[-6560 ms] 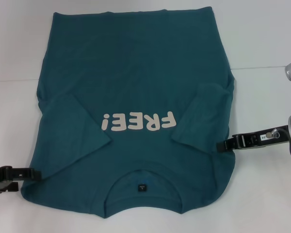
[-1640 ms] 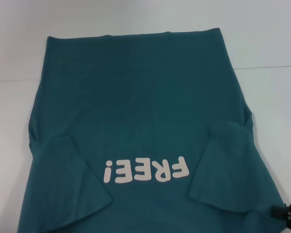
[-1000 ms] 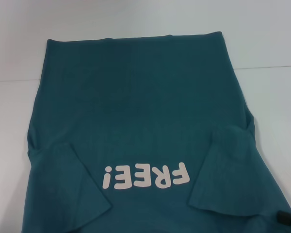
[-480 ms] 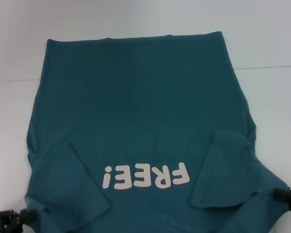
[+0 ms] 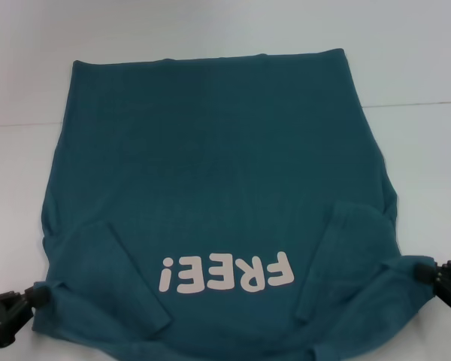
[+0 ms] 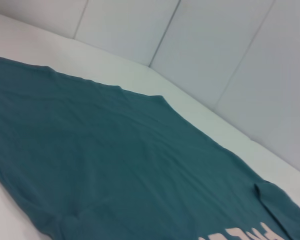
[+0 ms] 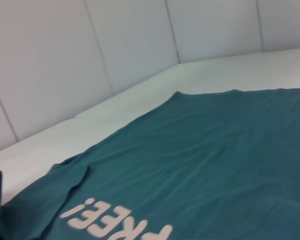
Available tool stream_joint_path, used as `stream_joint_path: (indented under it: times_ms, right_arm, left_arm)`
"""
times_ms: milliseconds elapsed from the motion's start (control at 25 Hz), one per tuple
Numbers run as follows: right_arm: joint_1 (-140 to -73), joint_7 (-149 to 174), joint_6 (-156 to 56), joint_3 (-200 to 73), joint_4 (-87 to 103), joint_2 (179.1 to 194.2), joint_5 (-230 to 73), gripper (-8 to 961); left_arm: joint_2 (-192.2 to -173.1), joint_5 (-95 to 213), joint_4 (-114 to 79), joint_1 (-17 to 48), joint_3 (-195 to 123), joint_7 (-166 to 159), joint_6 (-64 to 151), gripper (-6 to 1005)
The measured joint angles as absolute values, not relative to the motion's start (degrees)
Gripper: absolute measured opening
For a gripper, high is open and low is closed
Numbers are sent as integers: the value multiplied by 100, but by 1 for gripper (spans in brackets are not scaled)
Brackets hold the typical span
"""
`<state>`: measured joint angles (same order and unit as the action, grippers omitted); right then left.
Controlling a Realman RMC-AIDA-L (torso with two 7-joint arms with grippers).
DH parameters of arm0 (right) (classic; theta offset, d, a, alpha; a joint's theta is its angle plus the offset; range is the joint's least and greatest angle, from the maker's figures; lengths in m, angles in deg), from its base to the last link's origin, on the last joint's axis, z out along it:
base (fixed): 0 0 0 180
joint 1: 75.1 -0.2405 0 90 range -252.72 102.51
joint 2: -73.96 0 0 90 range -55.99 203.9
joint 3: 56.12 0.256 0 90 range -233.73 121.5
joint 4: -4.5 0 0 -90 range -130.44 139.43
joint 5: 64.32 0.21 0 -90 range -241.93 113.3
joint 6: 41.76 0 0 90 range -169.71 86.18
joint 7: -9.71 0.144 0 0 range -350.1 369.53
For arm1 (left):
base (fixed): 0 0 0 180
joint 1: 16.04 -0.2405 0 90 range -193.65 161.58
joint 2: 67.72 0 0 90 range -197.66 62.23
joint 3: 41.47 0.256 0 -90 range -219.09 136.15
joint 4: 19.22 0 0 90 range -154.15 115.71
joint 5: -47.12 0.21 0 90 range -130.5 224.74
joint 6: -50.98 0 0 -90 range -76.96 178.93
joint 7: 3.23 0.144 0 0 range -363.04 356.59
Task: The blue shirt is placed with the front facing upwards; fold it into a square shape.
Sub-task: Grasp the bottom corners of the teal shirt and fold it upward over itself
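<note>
Two tools, left tool [image 5: 37,295] and right tool [image 5: 425,272], clenched on blue shirt [image 5: 210,173] near corners.

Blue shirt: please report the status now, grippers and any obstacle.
Left gripper and right gripper each shut on a near corner of the blue shirt. Shirt face up, sleeves folded in, near edge lifted. Nothing in the way.

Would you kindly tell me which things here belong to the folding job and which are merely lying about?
Belonging to the job:
- the blue shirt, front up, sleeves folded inward
- the left gripper at the shirt's near left corner
- the right gripper at its near right corner, cloth bunched there

Just there:
- the white table under the shirt
- the white wall panels behind it; nothing else loose shows
</note>
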<state>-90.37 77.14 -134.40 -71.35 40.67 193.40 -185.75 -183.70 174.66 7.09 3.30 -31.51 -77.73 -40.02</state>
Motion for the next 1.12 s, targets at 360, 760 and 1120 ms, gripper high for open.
stream_joint_path:
  times_ms: [360,760,1120]
  right_arm:
    - [-9335,7710,-12976,-6809,3860,19349,-18539,36]
    - [-9532,7664,-12769,-6806,3708,19343,-18452,37]
    - [-9550,7650,-12764,-6810,3711,19339,-18217,36]
  left_arm:
    - [-18461,17333,571,607,-3163,-7718,-3295,18]
    - [-18508,16990,570,745,-3163,-7522,-3092,18]
    - [-18550,16526,565,699,-3163,-7312,-2982,18]
